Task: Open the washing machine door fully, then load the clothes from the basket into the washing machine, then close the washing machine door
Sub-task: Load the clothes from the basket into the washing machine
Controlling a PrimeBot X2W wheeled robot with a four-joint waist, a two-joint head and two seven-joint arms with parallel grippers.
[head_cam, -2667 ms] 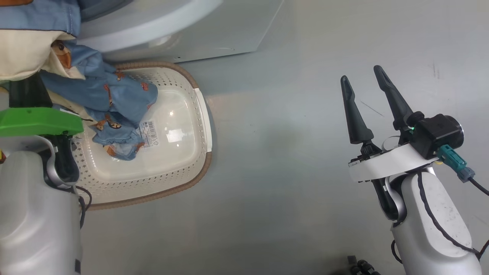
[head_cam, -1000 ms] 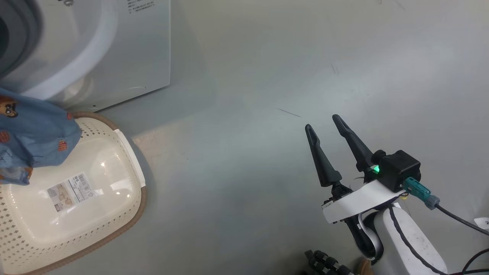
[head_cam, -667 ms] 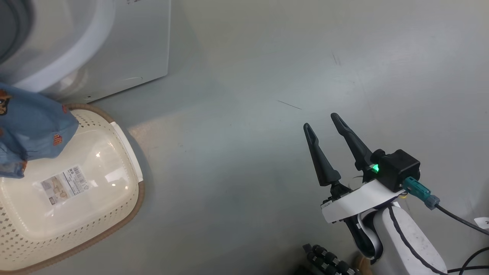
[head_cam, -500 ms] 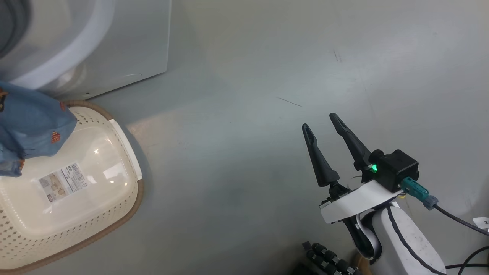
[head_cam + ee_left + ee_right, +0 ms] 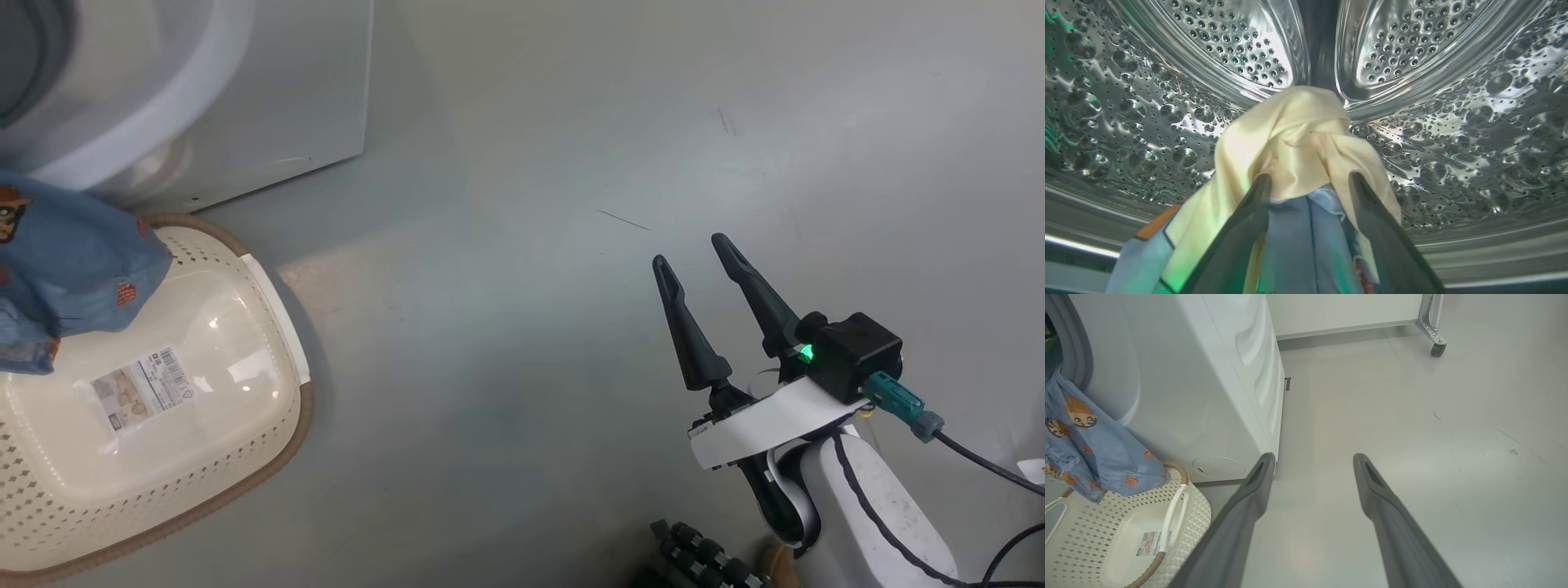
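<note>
Reaching into the steel drum (image 5: 1167,102) of the washing machine (image 5: 1208,375), the left jaws are standing spread wide, and the clothes (image 5: 1298,139) are just sitting loose between the fingers (image 5: 1247,232), cream piece bunched up at the tips and blue fabric lower down, nothing squeezing them. More of the blue printed cloth is hanging out of the opening, its end dangling over the basket (image 5: 163,498) on the floor (image 5: 531,327). Off to the side, the right jaws are hovering wide open too, holding nothing.

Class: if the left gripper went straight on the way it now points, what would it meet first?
The clothes, bunched right at the tips of the left gripper; behind them, probably the rear wall of the drum.
</note>
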